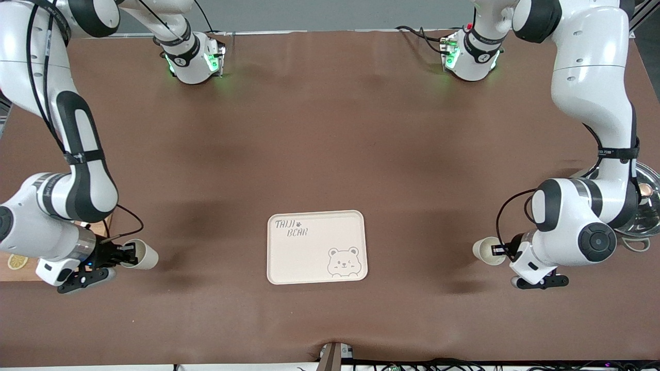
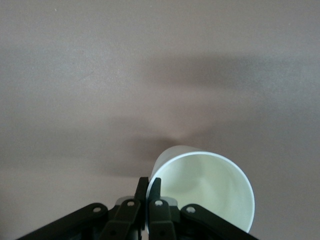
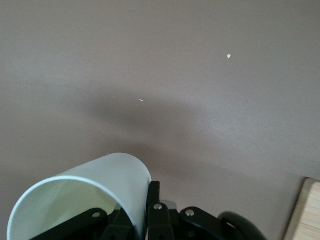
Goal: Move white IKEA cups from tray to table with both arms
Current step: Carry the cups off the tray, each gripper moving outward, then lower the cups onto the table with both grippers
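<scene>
At the lower left of the front view, the right gripper (image 1: pixel 125 254) pinches the rim of one white cup (image 1: pixel 144 255) over the brown table (image 1: pixel 330 129), beside a wooden board (image 1: pixel 20 268). The bear tray (image 1: pixel 316 247) lies bottom centre. At lower right, the left gripper (image 1: pixel 499 251) pinches the other white cup (image 1: pixel 487 251), near a metal pot (image 1: pixel 644 206).

A brown table (image 1: pixel 330 129) fills nearly the whole front view, its matte surface mottled with soft dark shadows across the middle and lower half. Along the top edge a strip of grey wall (image 1: pixel 330 14) shows, and green light glows on the robot arms' bases at upper left and upper right. At the bottom edge, dark cables (image 1: pixel 464 365) run along a pale strip.
</scene>
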Robot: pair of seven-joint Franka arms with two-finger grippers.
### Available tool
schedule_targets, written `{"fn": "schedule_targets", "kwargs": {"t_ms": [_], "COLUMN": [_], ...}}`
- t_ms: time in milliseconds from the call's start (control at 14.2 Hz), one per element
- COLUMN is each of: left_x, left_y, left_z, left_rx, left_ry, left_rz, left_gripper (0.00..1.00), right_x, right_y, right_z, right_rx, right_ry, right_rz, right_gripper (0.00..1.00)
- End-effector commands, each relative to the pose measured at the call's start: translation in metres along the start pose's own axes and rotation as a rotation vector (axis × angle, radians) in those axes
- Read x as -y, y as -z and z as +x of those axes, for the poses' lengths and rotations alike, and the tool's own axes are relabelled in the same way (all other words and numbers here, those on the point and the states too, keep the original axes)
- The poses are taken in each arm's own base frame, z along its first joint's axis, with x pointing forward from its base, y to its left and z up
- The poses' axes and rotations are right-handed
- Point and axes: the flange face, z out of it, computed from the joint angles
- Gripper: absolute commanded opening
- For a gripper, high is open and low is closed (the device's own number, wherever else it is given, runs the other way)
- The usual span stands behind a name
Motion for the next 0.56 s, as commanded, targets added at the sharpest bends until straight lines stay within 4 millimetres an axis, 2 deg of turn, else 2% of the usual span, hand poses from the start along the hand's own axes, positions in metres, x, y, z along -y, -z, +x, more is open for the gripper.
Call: {"fn": "schedule_targets", "kwargs": {"t_ms": [0,424,494], "left_x": [0.006,0.007,0.006], "left_y": [-0.007,-0.014,-0.014], "left_z": [0.004,0.005,0.005], "left_rx": [-0.011,-0.023,-0.024], "left_ry": [-0.015,-0.013,-0.015], "left_rz": [0.01,0.007,0.008], "left_gripper": [0.0,0.01,0.08], "right_x": [-0.001,0.009,0.01], "right_y": [-0.015,-0.047,-0.05], "right_z": [-0.002,-0.004,-0.004], "right_rx": [-0.019,-0.043,-0.048], "right_ry": [0.003,0.012,0.014], "right_rz": [0.011,-0.003,-0.005], "right_gripper": [0.0,0.0,0.0]}}
